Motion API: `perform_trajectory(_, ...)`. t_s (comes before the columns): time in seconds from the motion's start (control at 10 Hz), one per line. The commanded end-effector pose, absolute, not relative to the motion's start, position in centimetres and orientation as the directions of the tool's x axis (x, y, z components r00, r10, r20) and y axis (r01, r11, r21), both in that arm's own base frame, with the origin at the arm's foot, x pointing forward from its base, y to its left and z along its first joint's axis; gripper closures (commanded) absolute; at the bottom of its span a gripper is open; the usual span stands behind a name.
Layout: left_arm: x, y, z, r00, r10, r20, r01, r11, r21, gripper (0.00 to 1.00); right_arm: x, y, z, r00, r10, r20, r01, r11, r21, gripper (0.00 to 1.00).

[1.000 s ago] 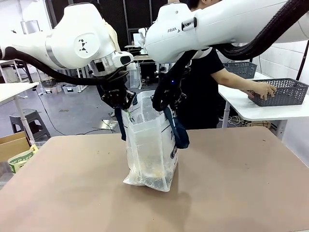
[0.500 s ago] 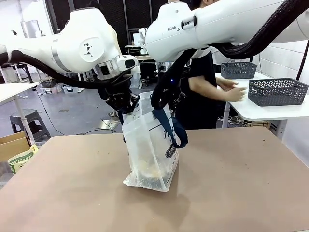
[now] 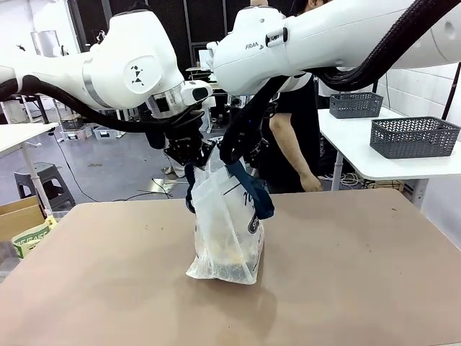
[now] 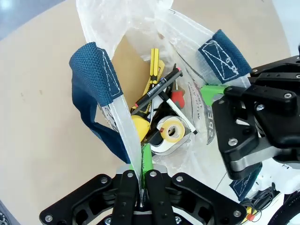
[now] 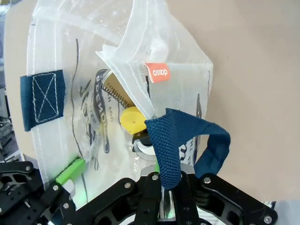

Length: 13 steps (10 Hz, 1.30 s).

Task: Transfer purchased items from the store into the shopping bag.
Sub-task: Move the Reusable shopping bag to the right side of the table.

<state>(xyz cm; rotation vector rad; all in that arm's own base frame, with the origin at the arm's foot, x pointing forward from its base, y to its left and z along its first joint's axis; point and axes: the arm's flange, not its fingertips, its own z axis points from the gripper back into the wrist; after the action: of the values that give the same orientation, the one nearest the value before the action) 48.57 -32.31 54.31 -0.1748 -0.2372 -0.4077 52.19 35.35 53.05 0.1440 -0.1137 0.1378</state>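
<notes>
**Mia:** What do the arms do in the front view?

**Tom:** The left gripper [image 3: 194, 164] and the right gripper [image 3: 235, 160] are both clenched on the top edge of the shopping bag [image 3: 225, 231]. The bag stands in the middle of the table [image 3: 360, 281]. The store [image 3: 414, 135] sits on a side table [image 3: 360, 164], well apart from the bag.

**Mia:** And the left wrist view?

**Tom:** That pincer pinches the thin rim beside a blue handle [image 4: 93, 65]. The purchased items [image 4: 154, 117] lie at the bottom, with a pen [image 4: 157, 86] and a tape roll [image 4: 169, 131] among them.

**Mia:** The right wrist view?

**Tom:** That pincer bites the far rim, and the other blue handle [image 5: 187, 136] too, it seems.

**Mia:** How do they do it well?

**Tom:** I think they should hold the mouth wide and steady, so things drop straight in.

**Mia:** Is there room?

**Tom:** There is lots of bare table all round. But the two grippers are near each other, so they must not bump.
</notes>
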Motion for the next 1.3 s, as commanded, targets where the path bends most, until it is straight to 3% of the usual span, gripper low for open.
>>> perform_trajectory(0.0,48.5,-32.3,54.8,0.887,-0.372,0.274,0.42,0.896,-0.143,1.0,53.0,35.3,53.2,0.982,0.137,0.128,-0.157,0.975,0.16,1.0)
perform_trajectory(1.2,48.2,-32.9,55.4,0.853,-0.423,0.307,0.491,0.85,-0.192,0.97,54.3,36.1,52.7,0.973,0.176,0.148,-0.202,0.963,0.18,1.0)
